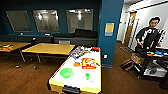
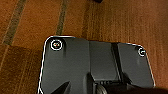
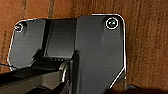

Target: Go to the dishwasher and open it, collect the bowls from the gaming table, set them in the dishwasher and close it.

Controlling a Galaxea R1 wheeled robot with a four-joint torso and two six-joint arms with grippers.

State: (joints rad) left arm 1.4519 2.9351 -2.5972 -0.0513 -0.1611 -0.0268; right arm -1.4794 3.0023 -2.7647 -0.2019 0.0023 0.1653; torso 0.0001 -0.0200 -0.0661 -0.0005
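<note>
The gaming table (image 1: 96, 83), long and white-topped with a yellow edge, stands just ahead in the head view, running away from me. On its near end sit a wide bright green bowl (image 1: 66, 72) to the left and a small green bowl (image 1: 87, 75) to the right. A smaller orange bowl (image 1: 76, 64) lies further along, beside a red and yellow flat game box (image 1: 88, 63). More colourful boxes (image 1: 78, 52) lie at the far end. The dishwasher is out of view. Both wrist views look down on brown wood floor (image 2: 120, 22) past the robot's dark plate.
Yellow-wood tables (image 1: 48, 48) stand to the left, a dark sofa (image 1: 75, 37) behind them. A blue pillar (image 1: 108, 32) rises past the table's far end. At the right, a person (image 1: 147, 35) stands at a black cart (image 1: 152, 60); a cardboard box (image 1: 128, 63) lies on the floor.
</note>
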